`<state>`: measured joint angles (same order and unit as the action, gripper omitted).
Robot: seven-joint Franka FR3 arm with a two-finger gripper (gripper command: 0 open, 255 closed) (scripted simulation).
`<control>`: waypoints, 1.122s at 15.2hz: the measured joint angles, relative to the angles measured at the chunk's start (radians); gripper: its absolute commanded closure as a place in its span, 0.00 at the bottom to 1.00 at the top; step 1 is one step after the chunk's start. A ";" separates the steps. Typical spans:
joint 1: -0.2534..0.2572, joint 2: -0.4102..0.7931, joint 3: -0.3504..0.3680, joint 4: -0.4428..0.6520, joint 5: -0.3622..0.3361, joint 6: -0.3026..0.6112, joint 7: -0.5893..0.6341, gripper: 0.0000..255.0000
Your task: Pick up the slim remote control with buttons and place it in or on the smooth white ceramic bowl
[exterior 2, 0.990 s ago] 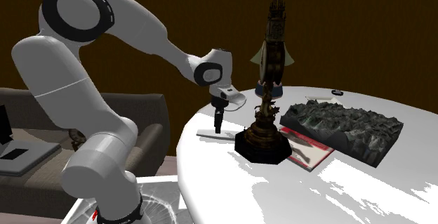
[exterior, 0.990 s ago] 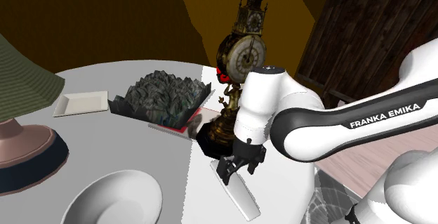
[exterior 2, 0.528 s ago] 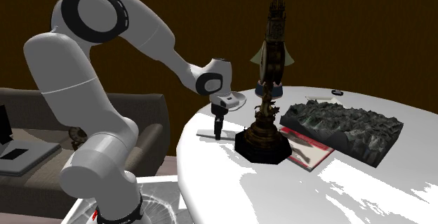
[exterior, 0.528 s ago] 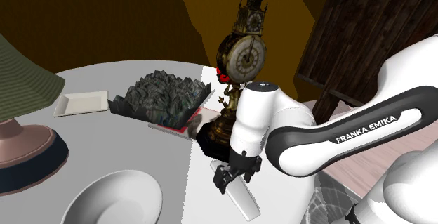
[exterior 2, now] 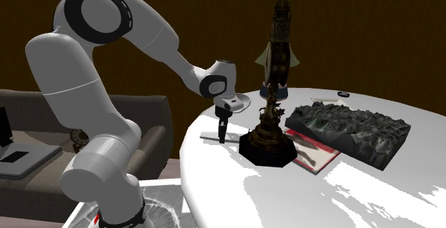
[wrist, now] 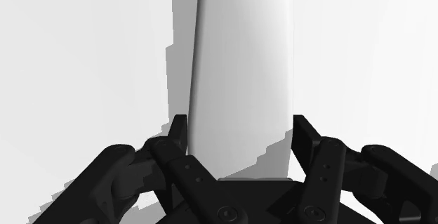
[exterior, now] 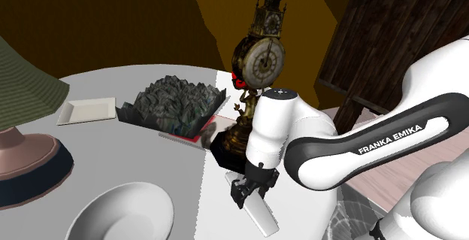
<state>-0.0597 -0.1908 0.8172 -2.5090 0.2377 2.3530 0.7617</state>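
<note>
The remote control (exterior: 260, 213) is a slim, plain white slab lying on the white table near its edge by the stand; no buttons are drawn on it. My black gripper (exterior: 246, 193) stands straight down over its far end. In the wrist view the fingers (wrist: 178, 133) press both long sides of the remote control (wrist: 242, 68), so the gripper (wrist: 240, 128) is shut on it. The remote still rests on the table. The white bowl (exterior: 124, 210) sits at the shoulder view's lower left, well apart from the gripper. The gripper (exterior 2: 221, 136) touches down near the table rim in the second exterior view.
An ornate clock (exterior: 259, 58) on a dark base stands just behind the gripper. A grey crumpled mass (exterior: 174, 101) lies on a red-edged book, with a flat white tray (exterior: 86, 110) beside it. A lamp base (exterior: 26, 159) is at the left. A sofa (exterior 2: 146, 123) stands beyond the table.
The arm has lowered the gripper onto the remote's far end, and the fingers have gone from open to shut on its sides. The remote has not moved.
</note>
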 measured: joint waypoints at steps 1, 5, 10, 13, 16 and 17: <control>0.000 0.000 0.000 0.000 0.000 0.000 0.000 1.00; 0.000 0.000 0.000 0.000 0.000 0.000 0.000 1.00; 0.001 -0.005 -0.002 0.002 0.003 -0.007 -0.003 1.00; 0.011 -0.039 -0.015 0.015 0.024 -0.049 -0.017 1.00; 0.018 -0.073 -0.033 0.033 0.041 -0.099 -0.032 1.00; 0.021 -0.086 -0.039 0.041 0.046 -0.117 -0.037 1.00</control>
<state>-0.0386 -0.2763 0.7783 -2.4684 0.2836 2.2361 0.7246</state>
